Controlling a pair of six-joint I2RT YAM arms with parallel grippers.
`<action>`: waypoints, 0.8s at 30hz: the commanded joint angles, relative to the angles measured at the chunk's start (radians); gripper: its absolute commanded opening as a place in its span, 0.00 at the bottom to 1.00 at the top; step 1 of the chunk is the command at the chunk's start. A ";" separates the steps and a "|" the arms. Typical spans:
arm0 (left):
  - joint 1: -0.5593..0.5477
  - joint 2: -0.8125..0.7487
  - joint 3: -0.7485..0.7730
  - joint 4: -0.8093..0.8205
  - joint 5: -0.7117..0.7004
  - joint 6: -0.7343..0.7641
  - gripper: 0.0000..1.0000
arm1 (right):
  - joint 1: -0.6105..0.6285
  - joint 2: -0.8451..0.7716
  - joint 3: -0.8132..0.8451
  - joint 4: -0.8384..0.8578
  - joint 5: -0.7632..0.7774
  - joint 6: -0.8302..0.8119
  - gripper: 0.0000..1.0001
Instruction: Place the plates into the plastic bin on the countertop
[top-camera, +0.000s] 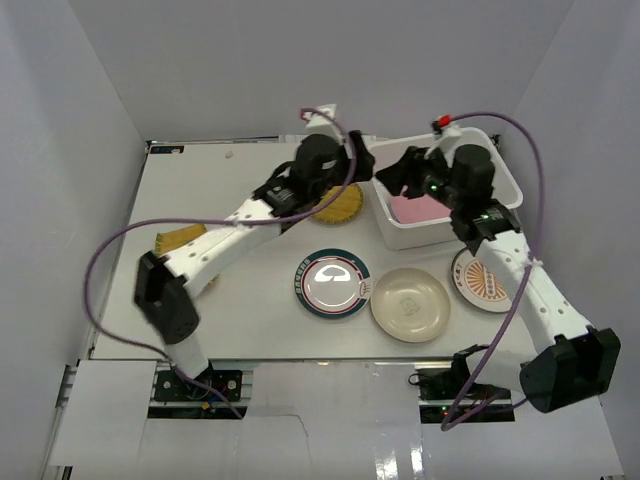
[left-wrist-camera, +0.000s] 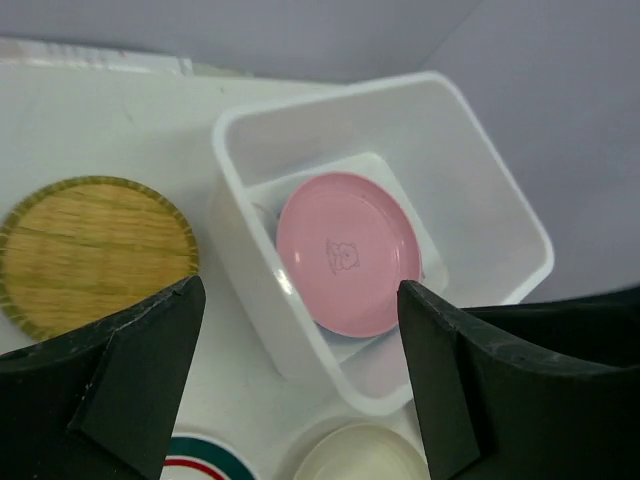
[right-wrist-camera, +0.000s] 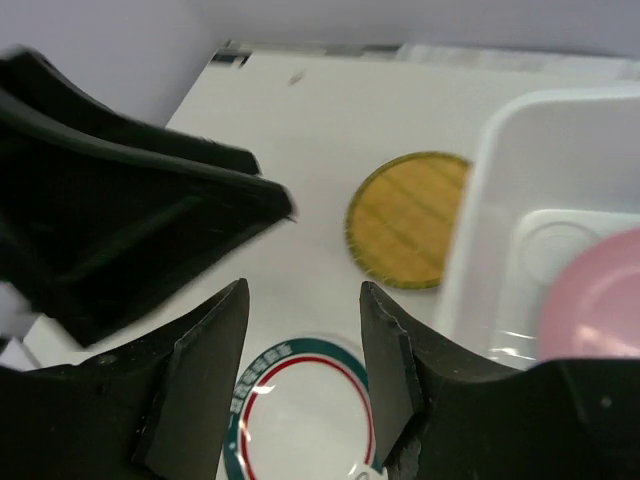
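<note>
Pink plate (left-wrist-camera: 347, 255) lies in the plastic bin (left-wrist-camera: 500, 200), centre-right of frame; my left pincer (left-wrist-camera: 298, 290) hangs above, jaws wide, empty; my right pincer (right-wrist-camera: 302, 288) gapes too, holding nothing; next, I judge, comes a descent to the yellow woven plate (left-wrist-camera: 95, 250), left on the worktop (left-wrist-camera: 120, 130), to pinch its rim.

We find the plastic bin (top-camera: 425, 238) at the far right of the countertop (top-camera: 250, 290), with one plate (top-camera: 415, 210) lying in it. Just left of the bin lies the woven plate (top-camera: 345, 205). Before the bin, three plates sit in a row: the ring-rimmed plate (top-camera: 332, 283) on the left, the plain plate (top-camera: 410, 304) in the middle, and the sunburst plate (top-camera: 485, 280) on the right. The ribbed plate (top-camera: 182, 237) lies well apart at the left side.
</note>
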 joint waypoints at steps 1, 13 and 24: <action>0.086 -0.407 -0.372 0.025 -0.106 -0.025 0.89 | 0.186 0.064 -0.019 0.059 0.096 -0.068 0.54; 0.400 -1.289 -1.168 -0.541 -0.105 -0.548 0.83 | 0.563 0.587 0.177 0.090 0.340 -0.133 0.77; 0.400 -1.349 -1.290 -0.738 -0.208 -0.915 0.98 | 0.589 0.825 0.308 0.028 0.694 -0.764 0.87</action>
